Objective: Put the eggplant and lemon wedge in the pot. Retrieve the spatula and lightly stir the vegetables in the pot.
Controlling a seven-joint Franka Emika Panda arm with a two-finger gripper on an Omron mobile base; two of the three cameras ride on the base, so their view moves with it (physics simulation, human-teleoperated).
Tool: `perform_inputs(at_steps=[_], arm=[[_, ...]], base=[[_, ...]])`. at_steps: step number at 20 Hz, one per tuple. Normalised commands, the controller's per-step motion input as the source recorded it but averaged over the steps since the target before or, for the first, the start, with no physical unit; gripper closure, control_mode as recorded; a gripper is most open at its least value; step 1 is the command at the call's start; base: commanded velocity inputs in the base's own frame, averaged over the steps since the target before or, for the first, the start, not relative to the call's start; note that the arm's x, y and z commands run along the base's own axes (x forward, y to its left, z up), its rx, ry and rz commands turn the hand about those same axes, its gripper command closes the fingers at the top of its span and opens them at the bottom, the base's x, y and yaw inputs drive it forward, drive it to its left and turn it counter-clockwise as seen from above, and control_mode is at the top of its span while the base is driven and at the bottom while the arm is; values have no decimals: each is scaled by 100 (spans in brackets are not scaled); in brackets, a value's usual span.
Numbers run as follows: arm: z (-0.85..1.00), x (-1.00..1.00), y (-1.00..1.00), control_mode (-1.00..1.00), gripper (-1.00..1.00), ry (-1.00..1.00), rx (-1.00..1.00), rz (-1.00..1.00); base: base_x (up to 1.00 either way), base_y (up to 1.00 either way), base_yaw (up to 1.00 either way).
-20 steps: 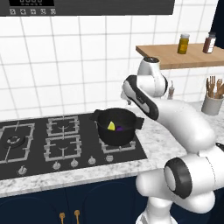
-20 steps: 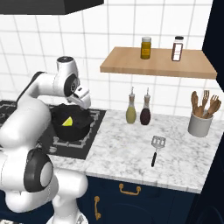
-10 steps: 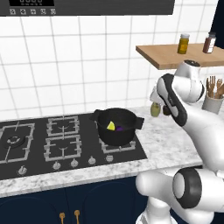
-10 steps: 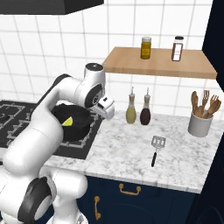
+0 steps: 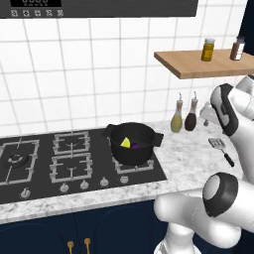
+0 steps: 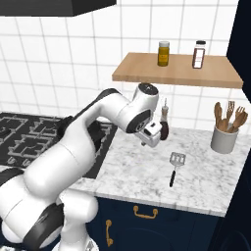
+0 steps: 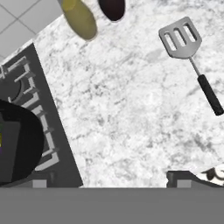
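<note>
The pot (image 5: 133, 144) sat on the hob's (image 5: 44, 161) right front burner, at 9 o'clock from the marble desk (image 6: 147, 171). Inside it lay the lemon wedge (image 5: 125, 143) and, touching it at 3 o'clock, the eggplant (image 5: 135, 146). The spatula (image 6: 174, 167) lay flat on the desk, well apart from the pot, its slotted blade toward the wall and its dark handle toward the desk's front edge. The tool (image 6: 152, 137) hung above the desk between pot and spatula, its 2 fingers spread wide with nothing between them. In the hand view the spatula (image 7: 190, 59) showed at 2 o'clock and the pot's rim (image 7: 26, 151) at 8 o'clock. 2 bottles (image 5: 183, 116) stood against the tiles, 1 olive, 1 dark. A grey cup (image 6: 224, 139) of wooden utensils stood at 1 o'clock from the spatula, and 2 jars (image 6: 181, 53) stood on the shelf (image 6: 176, 71).
</note>
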Motion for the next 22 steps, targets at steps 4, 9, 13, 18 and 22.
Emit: perform_inputs(at_steps=[4, 9, 13, 18, 22], arm=[[-34, -43, -100, -100, -100, -1, 0, 1], [-53, -45, -83, -100, -100, -12, 0, 1], [-57, -13, -65, -100, -100, -8, -1, 5], [-76, 0, -4, -100, -100, -4, -6, 17], [-74, 0, 0, -100, -100, -7, -11, 17]], base=[[0, 0, 0], [0, 0, 0], [0, 0, 0], [0, 0, 0], [0, 0, 0]])
